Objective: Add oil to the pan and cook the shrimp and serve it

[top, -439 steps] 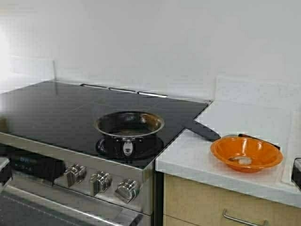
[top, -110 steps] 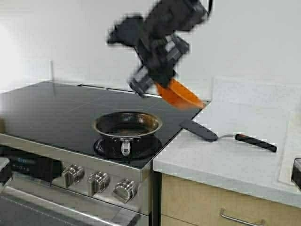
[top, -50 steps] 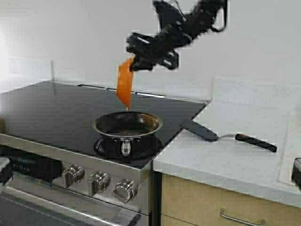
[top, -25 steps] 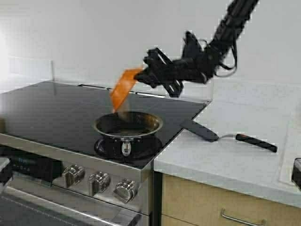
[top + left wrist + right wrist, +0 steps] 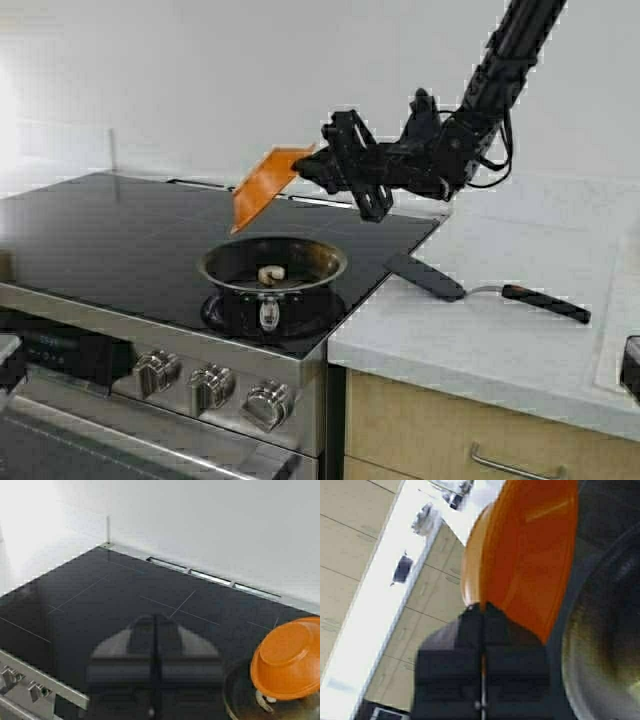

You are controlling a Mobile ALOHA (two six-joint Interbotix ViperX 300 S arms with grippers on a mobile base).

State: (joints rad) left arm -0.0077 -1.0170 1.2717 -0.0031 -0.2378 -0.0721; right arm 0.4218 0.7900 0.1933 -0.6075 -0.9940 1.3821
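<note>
The pan (image 5: pixel 300 258) sits on the front burner of the stove, and the shrimp (image 5: pixel 270 274) lies inside it as a small pale curl. My right gripper (image 5: pixel 306 162) is shut on the rim of the orange bowl (image 5: pixel 258 186), which hangs tipped on edge just above the pan's far-left rim. In the right wrist view the jaws (image 5: pixel 482 609) pinch the bowl's edge (image 5: pixel 530 555) with the pan (image 5: pixel 605 650) beside it. My left gripper (image 5: pixel 155 622) is shut and empty over the black stovetop, with the bowl (image 5: pixel 287 662) and pan (image 5: pixel 237 695) off to one side. The oil is out of view.
A black spatula (image 5: pixel 430 278) with a dark handle (image 5: pixel 545 303) lies on the white counter (image 5: pixel 500 350) right of the stove. The black glass stovetop (image 5: pixel 100 230) has knobs (image 5: pixel 210 385) along its front. A white wall stands behind.
The orange bowl went from the counter up over the pan and tipped. The shrimp now lies in the pan. My right arm has drawn back rightward, with the bowl slightly less steep.
</note>
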